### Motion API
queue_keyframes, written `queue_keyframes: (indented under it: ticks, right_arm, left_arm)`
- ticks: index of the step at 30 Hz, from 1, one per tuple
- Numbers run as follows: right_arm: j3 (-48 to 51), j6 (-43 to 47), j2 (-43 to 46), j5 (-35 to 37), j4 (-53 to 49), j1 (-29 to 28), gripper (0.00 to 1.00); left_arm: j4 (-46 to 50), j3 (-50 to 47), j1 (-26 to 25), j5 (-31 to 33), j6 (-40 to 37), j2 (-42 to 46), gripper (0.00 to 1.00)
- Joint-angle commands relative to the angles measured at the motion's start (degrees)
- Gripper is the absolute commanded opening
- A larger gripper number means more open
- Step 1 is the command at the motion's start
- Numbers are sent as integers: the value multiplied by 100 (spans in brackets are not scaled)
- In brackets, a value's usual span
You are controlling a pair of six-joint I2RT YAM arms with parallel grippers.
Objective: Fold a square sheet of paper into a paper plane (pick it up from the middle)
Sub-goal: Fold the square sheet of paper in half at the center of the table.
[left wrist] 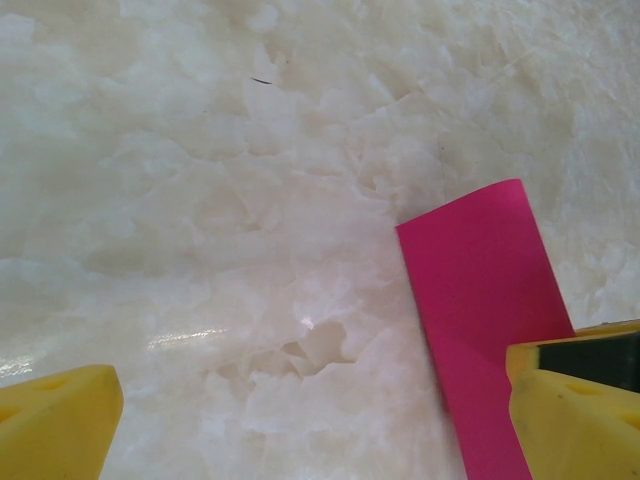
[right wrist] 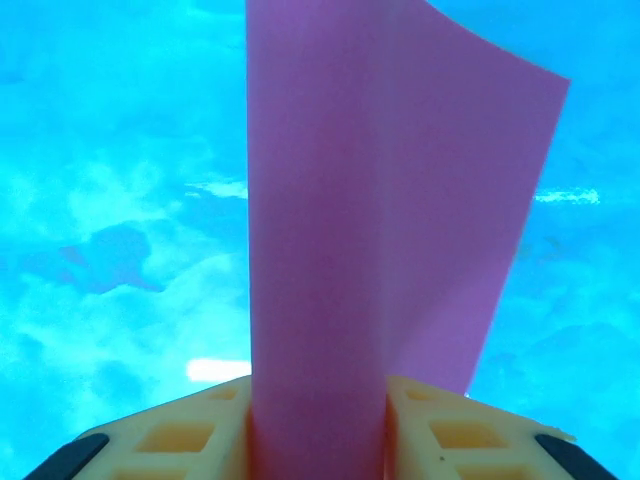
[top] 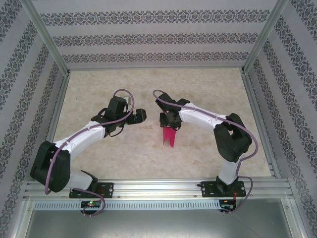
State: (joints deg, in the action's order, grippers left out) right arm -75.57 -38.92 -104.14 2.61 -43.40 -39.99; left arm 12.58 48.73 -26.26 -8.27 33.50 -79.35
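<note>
My right end effector [top: 170, 124] is pinched on the square sheet of paper [top: 169, 137], which I hold off the tabletop [top: 148, 163] near its middle. In the right wrist view the paper [right wrist: 380, 200] runs straight out from between my pressed fingers [right wrist: 440, 430] and bows over to one side. I cannot tell whether any crease is set. My left end effector [top: 138, 117] stands just beside it with its fingers spread wide and nothing between them. In the left wrist view, the free end of the sheet [left wrist: 480, 300] lies close by my right-hand finger [left wrist: 575, 420].

I judge this the early stage: the sheet is lifted and the first centre fold is not yet made. Next I need the right side to lay the sheet down folded over and let go, without tearing the thin paper.

There is open tabletop on every side, and the patterned walls [top: 29, 89] and near frame rail [top: 158, 186] lie well apart from the sheet.
</note>
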Motion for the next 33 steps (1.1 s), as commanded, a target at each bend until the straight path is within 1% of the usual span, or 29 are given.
queue_keyframes:
  ticks: [1, 2, 5, 9, 10, 12, 16, 20, 24, 26, 28, 33]
  right_arm:
    - [5, -17, 312, -383, 286, 52, 35]
    - [38, -55, 404, -487, 408, 61, 35]
    - [296, -311, 735, -1133, 1100, 176, 34]
    - [1180, -1094, 1116, -2077, 2863, 426, 36]
    - [1361, -1302, 1139, -2177, 3198, 469, 37]
    - [1578, -1460, 1074, -2201, 3483, 530, 37]
    - [2022, -1538, 854, -2034, 3648, 647, 37]
    - [2467, -1380, 821, -1992, 3825, 754, 42]
    - [2531, -983, 874, -1776, 3261, 803, 45]
    - [2560, -818, 935, -1645, 3108, 809, 50]
    - [2552, -669, 971, -1676, 3055, 827, 50]
    - [2433, -468, 961, -1430, 2664, 876, 55]
  left_arm:
    - [175, 171, 59, -14, -39, 86, 100]
    - [175, 165, 56, -6, -38, 99, 100]
    - [184, 161, 59, 0, -19, 123, 100]
    - [166, 148, 58, -32, 22, 180, 100]
    - [166, 153, 52, -42, 19, 193, 100]
    - [167, 144, 53, -66, 30, 201, 100]
    - [77, 113, 49, -284, 52, 190, 100]
    - [-26, 115, 27, -597, 16, 119, 100]
    - [-106, 222, -42, -847, -52, -60, 100]
    - [-119, 268, -85, -883, -54, -156, 100]
    - [-166, 307, -114, -900, -20, -275, 100]
    - [-175, 390, -153, -948, 27, -449, 100]
